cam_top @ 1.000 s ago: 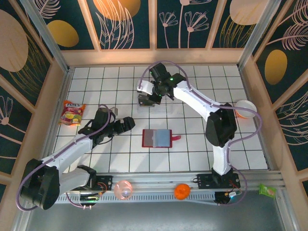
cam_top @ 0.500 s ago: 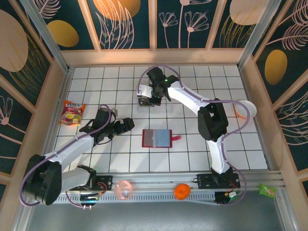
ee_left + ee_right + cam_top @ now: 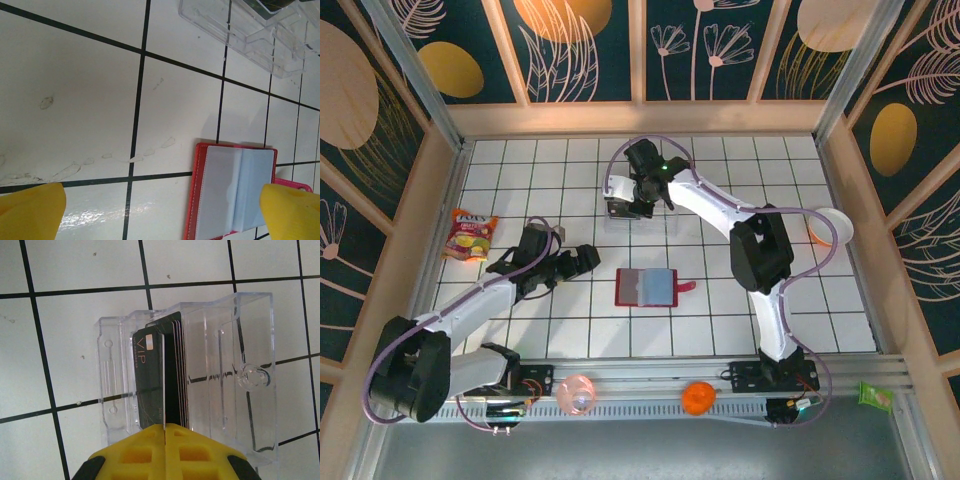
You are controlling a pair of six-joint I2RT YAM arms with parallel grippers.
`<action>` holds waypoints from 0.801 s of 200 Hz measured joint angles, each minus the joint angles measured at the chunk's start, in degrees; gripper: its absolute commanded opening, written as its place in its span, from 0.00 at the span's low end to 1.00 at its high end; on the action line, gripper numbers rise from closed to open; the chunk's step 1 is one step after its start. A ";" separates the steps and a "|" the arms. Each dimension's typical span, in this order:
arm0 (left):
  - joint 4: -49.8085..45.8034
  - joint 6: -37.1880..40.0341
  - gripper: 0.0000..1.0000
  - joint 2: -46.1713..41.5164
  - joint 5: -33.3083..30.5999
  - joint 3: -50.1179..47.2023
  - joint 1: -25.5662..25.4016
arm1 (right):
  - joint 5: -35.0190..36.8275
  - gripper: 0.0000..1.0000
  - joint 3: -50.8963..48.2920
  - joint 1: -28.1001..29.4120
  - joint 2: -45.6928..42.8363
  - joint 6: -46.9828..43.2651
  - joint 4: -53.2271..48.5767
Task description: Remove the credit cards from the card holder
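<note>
Shifting a little over the clear tray point(image 3: 240, 340) in the last second, the right gripper point(image 3: 164, 429) stood clamped on a dark credit card point(image 3: 150, 380) among the others there. The left gripper point(image 3: 160, 210) waited with jaws apart beside the open card holder point(image 3: 235, 190), whose pockets looked empty.

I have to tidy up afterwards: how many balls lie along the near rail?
2: a pink ball beside the left arm's base, an orange ball beside the right arm's base. The arms could hide others.

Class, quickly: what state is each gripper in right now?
Left gripper: open, holding nothing.
Right gripper: shut on a dark credit card.
</note>
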 measured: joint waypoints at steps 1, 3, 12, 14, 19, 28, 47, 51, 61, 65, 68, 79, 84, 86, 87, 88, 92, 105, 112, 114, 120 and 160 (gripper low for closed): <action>0.02 0.00 0.99 0.00 0.02 0.00 0.00 | 0.00 0.00 -0.02 0.00 0.00 0.00 0.04; 0.07 0.00 0.99 0.00 0.04 0.00 0.00 | -0.02 0.00 -0.02 0.04 0.00 0.00 0.11; 0.31 0.00 0.99 0.00 0.22 0.00 0.00 | -0.02 0.00 -0.09 0.13 0.02 0.00 0.33; 0.37 0.00 0.99 0.00 0.24 0.00 0.00 | 0.00 0.00 -0.11 0.15 0.04 0.00 0.37; 0.46 0.00 0.99 0.00 0.24 0.00 0.00 | -0.02 0.00 -0.11 0.22 0.07 0.02 0.46; 0.48 0.00 0.99 0.00 0.26 0.00 0.00 | -0.02 0.00 -0.11 0.31 0.13 0.02 0.76; 0.48 0.00 0.99 0.00 0.42 0.00 0.00 | -0.02 0.00 -0.24 0.61 0.76 0.20 1.40; 0.50 0.00 0.99 0.00 0.42 0.00 0.00 | -0.02 0.00 -0.33 0.63 0.96 0.20 1.49; 0.50 0.00 0.99 0.00 0.44 -0.02 0.00 | -0.04 0.00 -0.57 0.76 1.38 0.20 1.57; 0.50 0.00 0.99 0.00 0.44 -0.02 0.00 | -0.04 0.00 -0.66 0.81 1.51 0.20 1.57; 0.50 0.00 0.99 0.00 0.44 -0.02 0.00 | -0.07 0.00 -0.70 0.87 1.62 0.22 1.57; 0.72 0.00 0.99 0.00 0.46 -0.09 0.00 | -0.07 0.00 -0.76 1.01 1.95 0.22 1.60; 0.87 0.00 0.99 0.00 0.46 -0.13 0.00 | -0.07 0.00 -0.79 1.03 2.01 0.22 1.62; 0.87 0.00 0.99 0.00 0.48 -0.13 0.00 | -0.07 0.00 -0.79 1.07 2.03 0.22 1.62; 0.87 0.00 0.99 0.00 0.48 -0.13 0.00 | -0.04 0.00 -0.79 1.07 2.03 0.22 1.64; 0.87 0.00 0.99 0.00 0.48 -0.13 0.00 | -0.07 0.00 -0.81 1.07 2.05 0.22 1.64; 0.90 0.00 0.99 0.00 0.52 -0.15 0.00 | -0.07 0.00 -0.81 1.07 2.05 0.22 1.66; 1.01 0.00 0.99 0.00 0.68 -0.22 0.00 | -0.09 0.00 -0.81 1.07 2.14 0.24 1.84; 1.11 0.00 0.99 0.00 0.68 -0.24 0.00 | -0.09 0.00 -0.81 1.07 2.19 0.42 1.84; 1.14 0.00 0.99 0.00 0.68 -0.24 0.00 | -0.09 0.01 -0.81 1.07 2.21 0.39 1.84; 1.25 0.00 0.99 0.00 0.70 -0.24 0.00 | -0.09 0.06 -0.81 1.09 2.27 0.44 1.95; 1.44 0.00 0.99 0.00 0.92 -0.46 0.00 | 0.44 0.26 -1.05 1.09 2.80 2.34 4.66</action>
